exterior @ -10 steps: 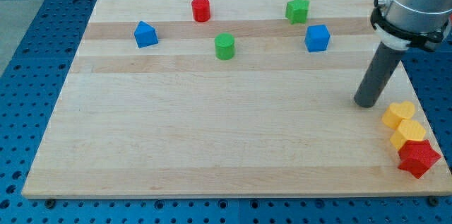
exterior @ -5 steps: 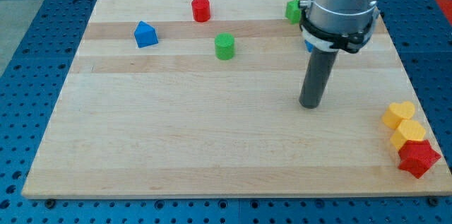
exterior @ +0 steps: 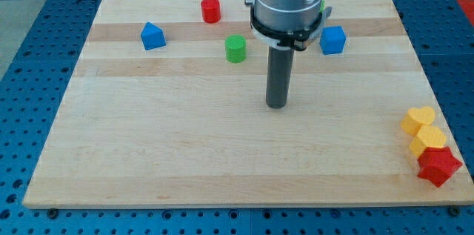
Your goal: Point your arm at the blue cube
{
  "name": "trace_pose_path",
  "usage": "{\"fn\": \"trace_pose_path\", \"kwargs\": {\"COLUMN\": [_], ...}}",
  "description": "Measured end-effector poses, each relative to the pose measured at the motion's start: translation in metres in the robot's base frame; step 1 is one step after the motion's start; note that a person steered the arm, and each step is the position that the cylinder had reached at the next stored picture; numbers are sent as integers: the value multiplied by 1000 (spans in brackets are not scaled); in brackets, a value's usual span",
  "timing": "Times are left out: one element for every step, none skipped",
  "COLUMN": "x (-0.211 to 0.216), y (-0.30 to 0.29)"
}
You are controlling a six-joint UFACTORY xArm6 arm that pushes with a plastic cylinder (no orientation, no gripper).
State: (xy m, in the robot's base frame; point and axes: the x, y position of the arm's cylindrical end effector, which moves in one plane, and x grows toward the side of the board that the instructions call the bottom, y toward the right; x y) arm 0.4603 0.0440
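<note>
The blue cube (exterior: pixel 333 40) sits on the wooden board (exterior: pixel 185 146) near the view's top right. My tip (exterior: pixel 276 105) rests on the board below and to the left of the cube, well apart from it. The arm's grey body hides the board just left of the cube. A green cylinder (exterior: pixel 235 48) stands up and to the left of my tip.
A blue house-shaped block (exterior: pixel 152 36) lies at the top left and a red cylinder (exterior: pixel 211 10) near the top edge. A yellow heart (exterior: pixel 418 120), a yellow block (exterior: pixel 429 140) and a red star (exterior: pixel 438 165) cluster at the bottom right. A green block (exterior: pixel 324 7) peeks from behind the arm.
My tip has slid steadily to the view's left, from the right edge near the yellow heart to the board's middle. The blue cube shows again. No block has moved.
</note>
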Motion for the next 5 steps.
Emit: {"fn": "trace_pose_path", "kwargs": {"x": [-4, -17, -27, -36, -46], "y": [0, 0, 0, 0, 0]}}
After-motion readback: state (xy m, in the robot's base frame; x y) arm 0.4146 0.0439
